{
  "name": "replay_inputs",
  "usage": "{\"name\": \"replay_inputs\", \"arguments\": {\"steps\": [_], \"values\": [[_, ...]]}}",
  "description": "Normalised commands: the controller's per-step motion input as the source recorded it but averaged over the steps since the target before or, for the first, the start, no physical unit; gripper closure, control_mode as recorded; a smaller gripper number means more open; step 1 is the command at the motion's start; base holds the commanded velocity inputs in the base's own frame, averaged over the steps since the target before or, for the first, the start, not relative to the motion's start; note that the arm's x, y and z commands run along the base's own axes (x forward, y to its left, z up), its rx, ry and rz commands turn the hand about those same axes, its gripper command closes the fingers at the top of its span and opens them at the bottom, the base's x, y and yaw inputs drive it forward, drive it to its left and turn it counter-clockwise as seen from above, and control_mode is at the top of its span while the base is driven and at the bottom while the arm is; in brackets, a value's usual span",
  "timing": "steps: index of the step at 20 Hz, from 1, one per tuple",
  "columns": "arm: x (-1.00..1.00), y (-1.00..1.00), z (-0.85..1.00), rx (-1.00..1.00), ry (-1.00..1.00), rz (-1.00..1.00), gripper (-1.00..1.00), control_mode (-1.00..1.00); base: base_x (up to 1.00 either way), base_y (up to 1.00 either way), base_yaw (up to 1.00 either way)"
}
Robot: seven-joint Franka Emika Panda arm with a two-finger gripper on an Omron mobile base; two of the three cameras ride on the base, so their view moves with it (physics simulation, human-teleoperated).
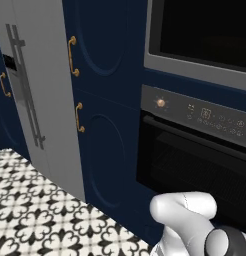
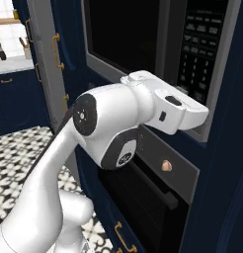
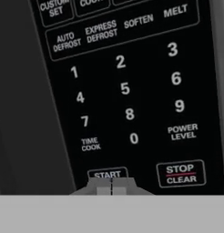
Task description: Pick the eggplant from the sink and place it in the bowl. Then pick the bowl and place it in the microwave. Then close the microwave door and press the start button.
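Note:
The microwave sits high in the navy cabinetry, and its door, a grey frame around black glass, is closed. Its black keypad is very close in the hand view, with the START button at the bottom and STOP CLEAR to its right. My gripper is shut, its fingertips pressed together right at the START button. In the right base view the white hand reaches the lower part of the keypad. The eggplant, bowl and sink are out of view.
A black oven with a brass knob and display panel sits directly under the microwave. Navy cabinet doors with brass handles and a tall grey panel stand to the left. A black-and-white patterned floor lies below.

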Motion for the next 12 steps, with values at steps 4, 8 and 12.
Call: {"name": "replay_inputs", "arguments": {"steps": [4,8,12], "values": [[0.86,-0.37,-0.31,0.10,0.00,0.23,1.00,-1.00,0.00,0.00,0.00],[0.16,0.04,-0.04,0.02,-0.01,0.10,1.00,-1.00,0.00,0.00,0.00],[0.00,0.40,0.00,0.00,0.00,0.04,1.00,-1.00,0.00,0.00,0.00]]}}
